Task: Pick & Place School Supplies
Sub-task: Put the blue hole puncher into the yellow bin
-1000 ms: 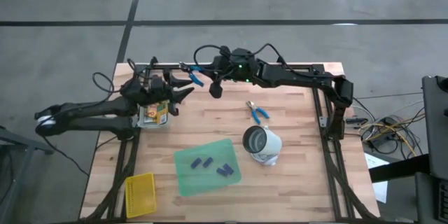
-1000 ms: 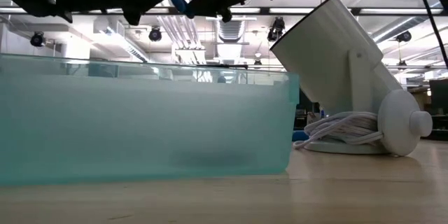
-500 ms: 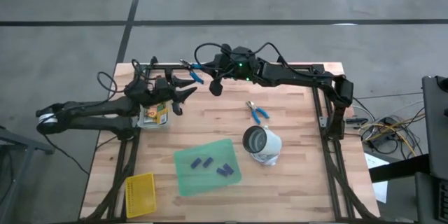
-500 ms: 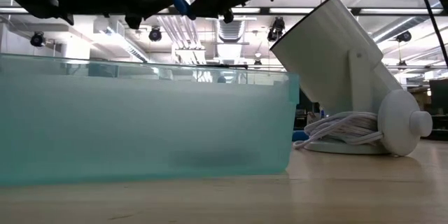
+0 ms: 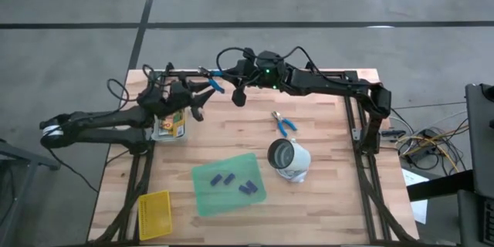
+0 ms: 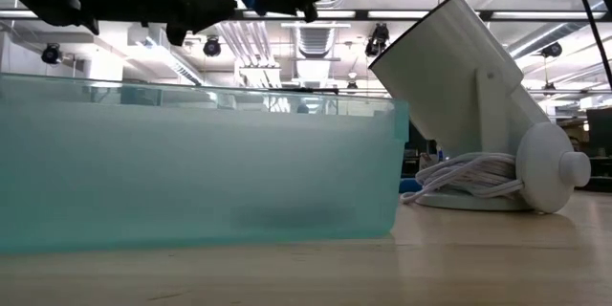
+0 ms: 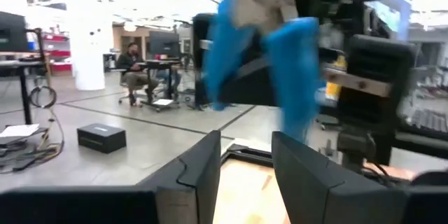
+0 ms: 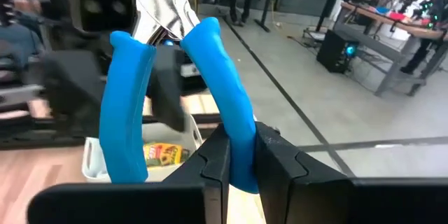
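The blue-handled tool [image 5: 214,85] hangs in the air over the table's far edge, toward 11 o'clock from the table's middle, one handle pinched tight in the right gripper [image 8: 236,155], its metal head [image 8: 162,0] pointing away from the wrist and its 2 blue handles spread apart; the left gripper [image 5: 197,105] sits just at 7 o'clock of it, fingers [image 7: 199,171] parted with nothing between them, the blue handles looming right in front of its camera; beneath the left arm a pale bin [image 5: 158,134] holds a yellow-and-green crayon box [image 5: 173,126]; a 2nd blue-handled tool [image 5: 283,123] lies flat on the wood at about 1 o'clock from the table's middle, well apart from the 1st; just at 6 o'clock of that one a white lamp [image 5: 289,159] stands on its base, head tilted up, its cord coiled at the base in the low view; toward 7 o'clock the translucent green bin holds several purple-blue pieces [image 5: 223,178]; at the near-left corner, 8 o'clock, the yellow mesh basket [image 5: 153,214] rests on the table [image 5: 324,208].
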